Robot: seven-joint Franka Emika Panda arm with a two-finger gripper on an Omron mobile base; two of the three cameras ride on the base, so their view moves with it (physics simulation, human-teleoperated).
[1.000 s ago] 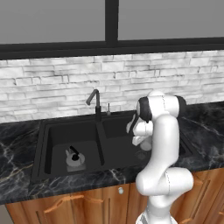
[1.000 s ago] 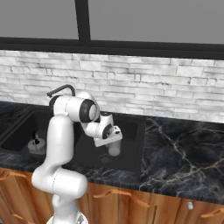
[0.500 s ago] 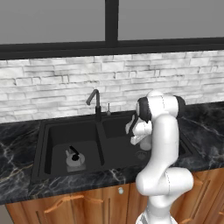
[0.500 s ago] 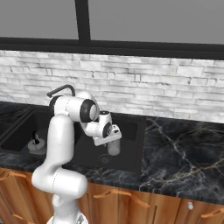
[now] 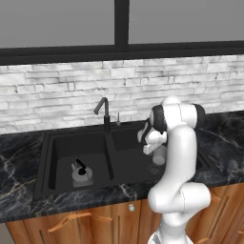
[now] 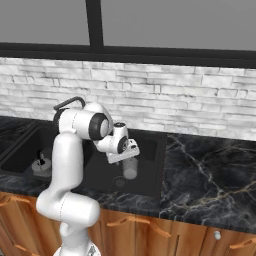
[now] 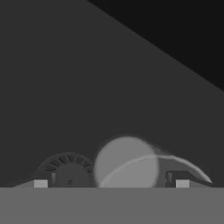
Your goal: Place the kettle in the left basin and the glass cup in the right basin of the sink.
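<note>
The glass cup [image 5: 159, 155] [image 6: 130, 168] stands upright in the right basin [image 5: 128, 164] [image 6: 151, 167] of the black sink, next to the round drain [image 7: 68, 173]. My gripper [image 5: 156, 148] [image 6: 128, 159] [image 7: 111, 183] hangs just above it and is open, with one fingertip [image 7: 40, 183] on each side of the glass cup [image 7: 127, 164] and clear of it. The silver kettle [image 5: 81, 172] [image 6: 41, 165] with its black handle sits upright on the floor of the left basin [image 5: 59, 150] [image 6: 20, 155].
A dark curved faucet [image 5: 104, 112] [image 6: 67, 103] rises behind the sink's central divider. Black marble counter [image 6: 210, 170] stretches to the right of the sink, with a white brick wall behind. Wooden cabinet fronts [image 5: 76, 224] run below.
The jaws have spread from shut to wide open and let go of the glass cup, which stays in the right basin. The arm has barely moved.
</note>
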